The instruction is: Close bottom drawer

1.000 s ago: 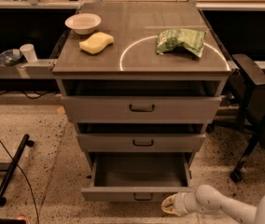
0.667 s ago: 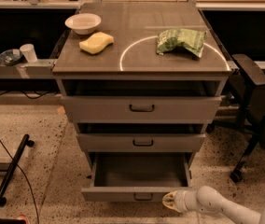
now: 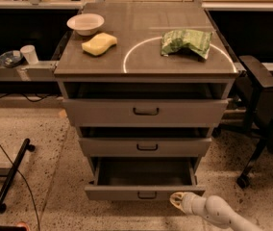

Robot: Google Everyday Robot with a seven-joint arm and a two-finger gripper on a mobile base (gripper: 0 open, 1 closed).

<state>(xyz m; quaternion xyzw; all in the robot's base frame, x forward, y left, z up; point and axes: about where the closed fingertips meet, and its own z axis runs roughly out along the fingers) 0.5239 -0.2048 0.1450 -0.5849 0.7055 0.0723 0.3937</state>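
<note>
The grey metal cabinet (image 3: 146,71) has three drawers. The bottom drawer (image 3: 145,192) is pulled out, its deep grey tray empty, with a small black loop handle on its flat front. The middle drawer (image 3: 146,147) and the top drawer (image 3: 146,111) stand slightly out. My gripper (image 3: 176,200) on a white arm comes in from the lower right and sits at the bottom drawer's front, right of the handle, close to or touching it.
On the cabinet top lie a white bowl (image 3: 85,23), a yellow sponge (image 3: 99,43) and a green chip bag (image 3: 186,41). An office chair (image 3: 264,109) stands to the right. A black bar (image 3: 10,177) and cable lie on the floor at left.
The gripper has shifted slightly forward and up against the bottom drawer's front. The drawer is a little further in than before.
</note>
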